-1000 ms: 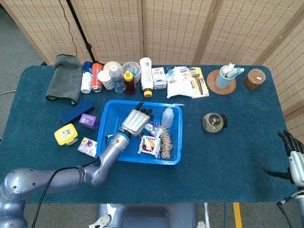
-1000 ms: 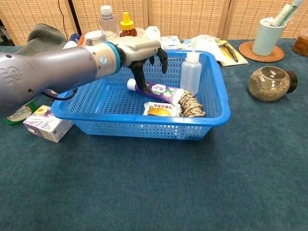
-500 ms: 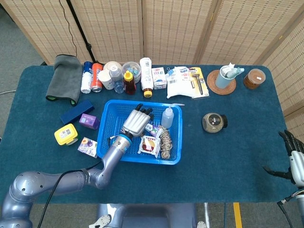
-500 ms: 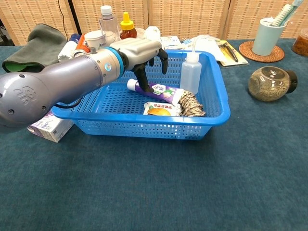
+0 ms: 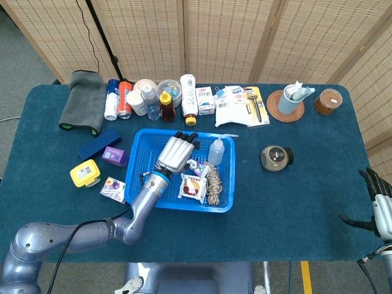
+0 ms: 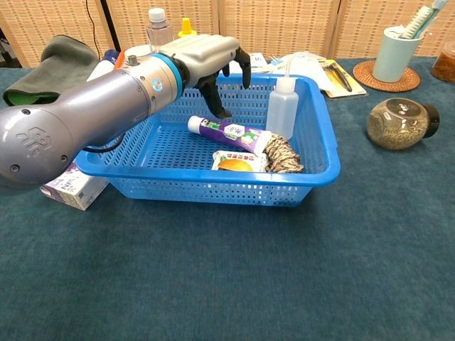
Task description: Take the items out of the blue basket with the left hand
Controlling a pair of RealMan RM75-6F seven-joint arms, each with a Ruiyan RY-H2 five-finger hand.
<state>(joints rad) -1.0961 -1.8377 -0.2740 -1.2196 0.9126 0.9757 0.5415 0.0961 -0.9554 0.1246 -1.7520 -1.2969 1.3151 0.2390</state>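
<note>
The blue basket (image 6: pixel 213 188) (image 5: pixel 177 207) stands mid-table. In it lie a purple and white tube (image 6: pixel 227 133) (image 5: pixel 196 165), a clear squeeze bottle (image 6: pixel 282 106) (image 5: pixel 215 151) standing upright, a snack packet (image 6: pixel 238 163) (image 5: pixel 193 187) and a coil of rope (image 6: pixel 283 153) (image 5: pixel 212 180). My left hand (image 6: pixel 206 60) (image 5: pixel 176 152) hovers over the basket's back half, above the tube's cap end, fingers spread and pointing down, holding nothing. My right hand (image 5: pixel 380 205) hovers at the table's right edge, fingers apart and empty.
Left of the basket lie a purple box (image 5: pixel 114 155), a juice carton (image 5: pixel 113 188) (image 6: pixel 71 186), a yellow case (image 5: pixel 85 173) and a dark blue box (image 5: pixel 98 144). Bottles and cans line the back (image 5: pixel 153 98). A round jar (image 6: pixel 401 123) sits to the right.
My left hand has lifted off the tube and drawn up toward the basket's back rim. The tube stays lying in the basket. The right hand has barely moved.
</note>
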